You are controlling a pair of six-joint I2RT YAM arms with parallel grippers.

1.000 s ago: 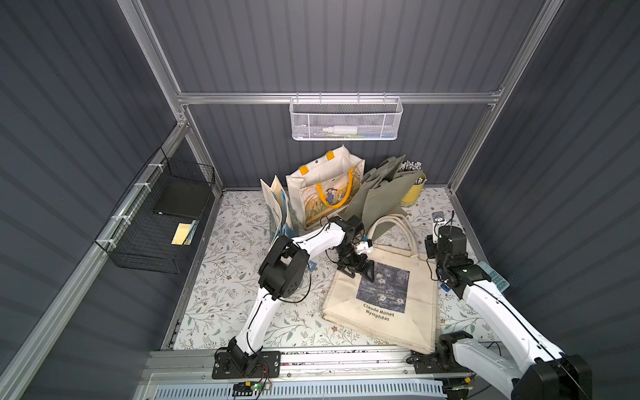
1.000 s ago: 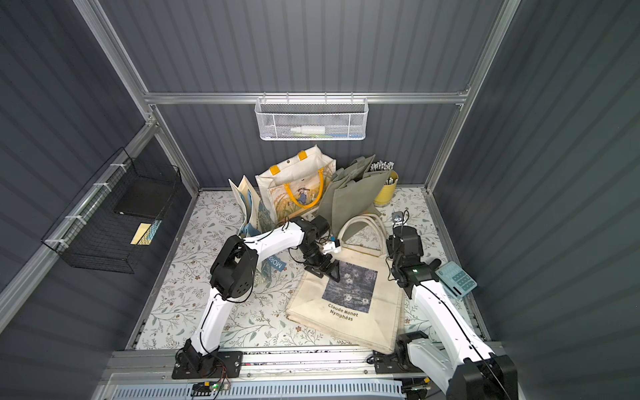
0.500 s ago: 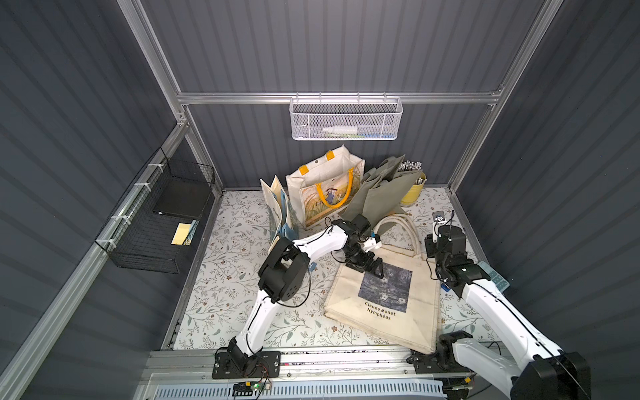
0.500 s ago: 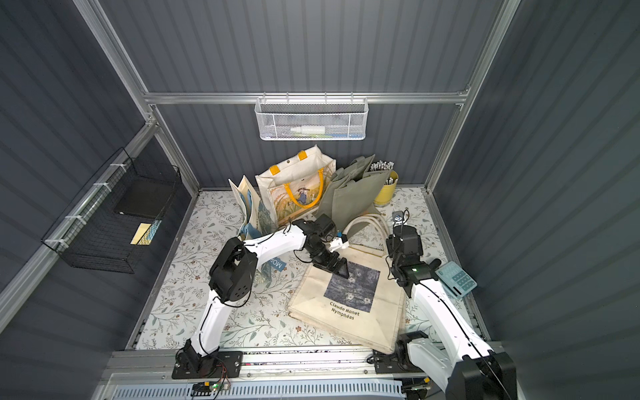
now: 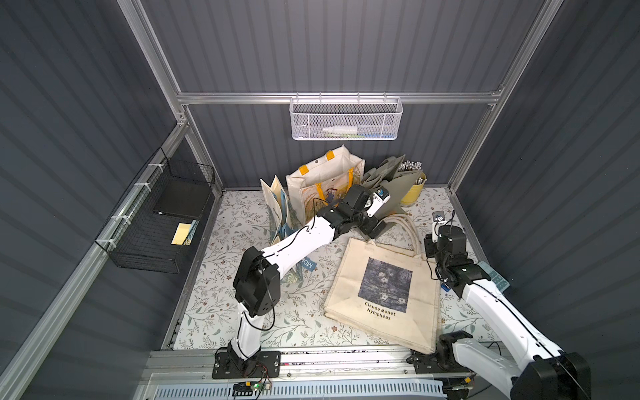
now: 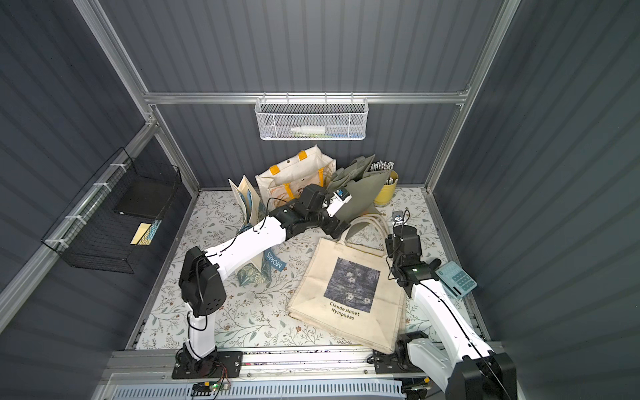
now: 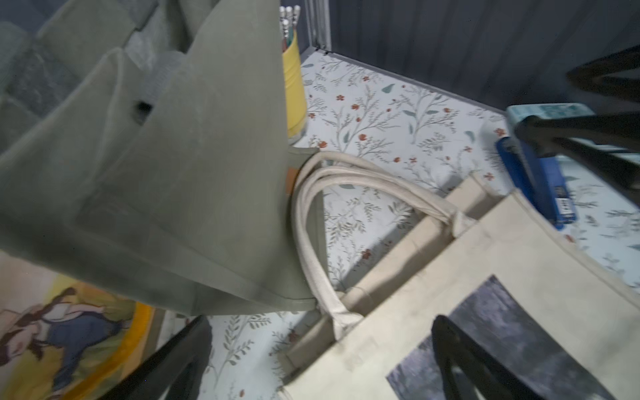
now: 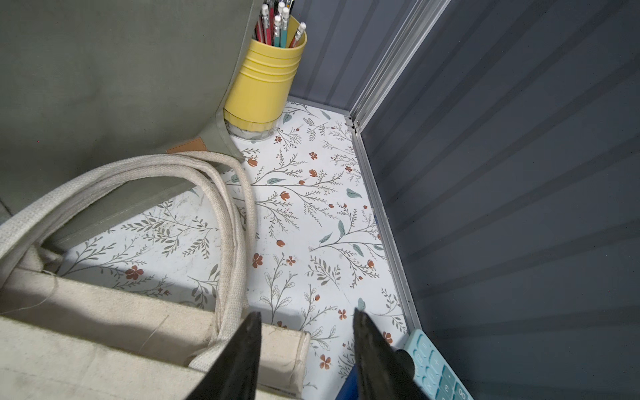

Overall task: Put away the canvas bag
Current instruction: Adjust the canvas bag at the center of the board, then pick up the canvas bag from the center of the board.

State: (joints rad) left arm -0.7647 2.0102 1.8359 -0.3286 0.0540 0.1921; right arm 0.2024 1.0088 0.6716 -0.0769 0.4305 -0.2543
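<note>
The canvas bag [image 5: 384, 291] [image 6: 349, 287] is cream with a dark Monet print and lies flat on the floral floor, its handles [image 5: 403, 223] [image 8: 228, 221] looping toward the back wall. My left gripper [image 5: 378, 228] [image 6: 341, 228] [image 7: 322, 349] hangs open wide over the bag's top-left corner, where one handle [image 7: 311, 249] is sewn on, and holds nothing. My right gripper [image 5: 428, 247] [image 8: 306, 313] stands partly open at the bag's top-right corner. One of its fingers [image 8: 242, 346] is over the bag's edge, the other over bare floor.
A grey-green bag [image 5: 391, 187], a yellow pencil cup [image 5: 414, 192] and a picture tote with yellow handles [image 5: 322, 183] stand at the back. Blue-patterned bags [image 5: 277, 207] lean at their left. A calculator [image 5: 493, 278] lies by the right wall. Wire baskets hang on the back wall [image 5: 346, 119] and left wall [image 5: 162, 221].
My left gripper has risen and moved toward the back and has opened a little wider. The right arm and the bag have stayed put.
</note>
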